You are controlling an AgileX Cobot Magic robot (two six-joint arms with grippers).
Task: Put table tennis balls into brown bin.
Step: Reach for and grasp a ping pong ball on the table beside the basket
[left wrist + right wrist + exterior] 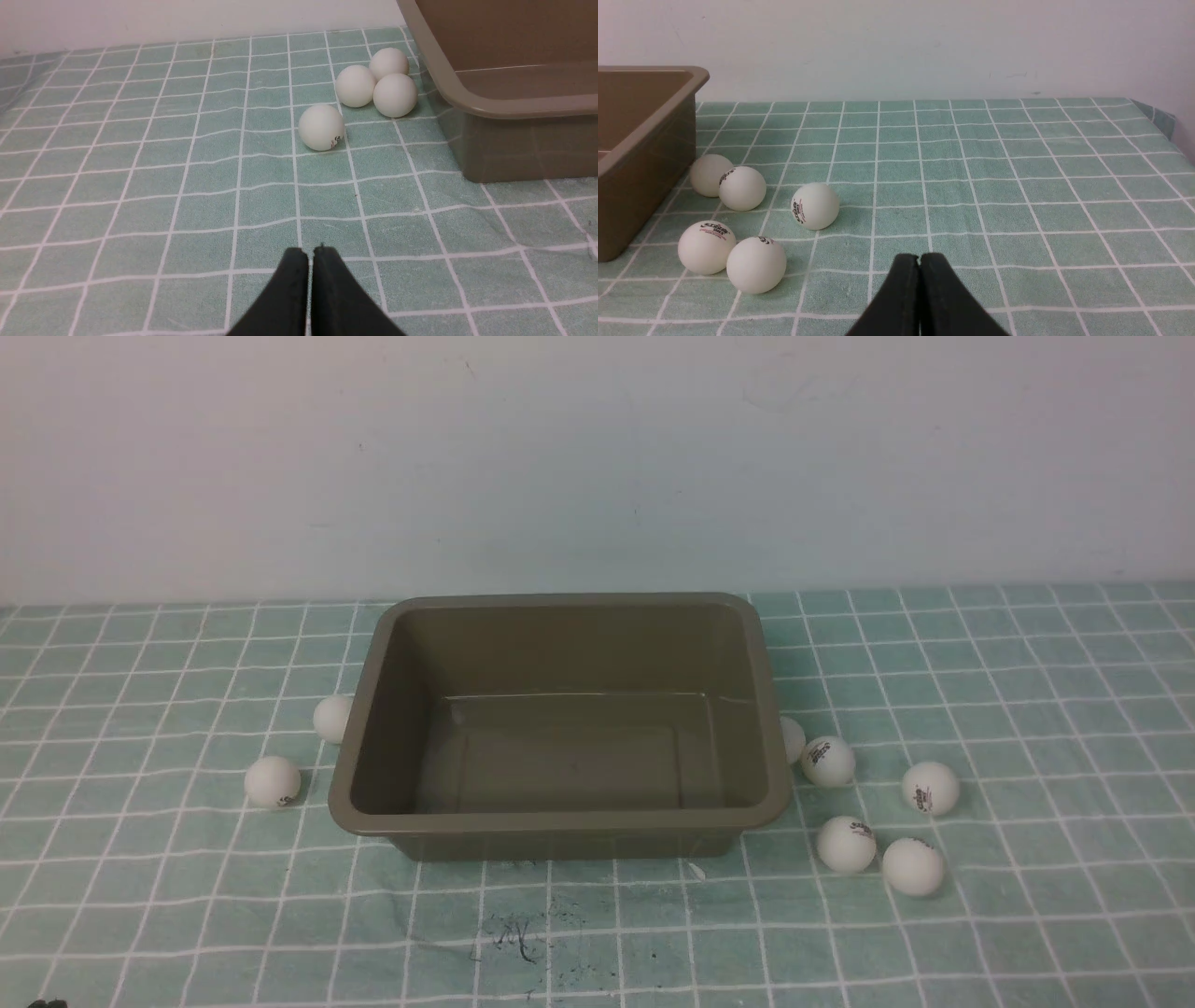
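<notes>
No ball is in the brown bin (558, 822) yet, so the job is only at its start. The bin sits on the table (1027, 915) close to its far edge, about halfway between the left and right edges, and it is empty inside. The table tennis balls (846, 845) all lie on the green checked cloth (168, 896). Five are on the bin's right side. The left wrist view shows four on its left side, three bunched up by the bin wall and a lone ball (321, 127) a little apart. The left gripper (310, 255) sits low over the cloth, well back from its balls and pointing at them. Its jaws are pressed together with nothing in them. The right gripper (919, 259) is low too, closed tight and empty, and faces the balls on its side. I think the next move is to open one gripper wide, put it around a ball that stands apart, and close softly, because a round ball may roll away.
</notes>
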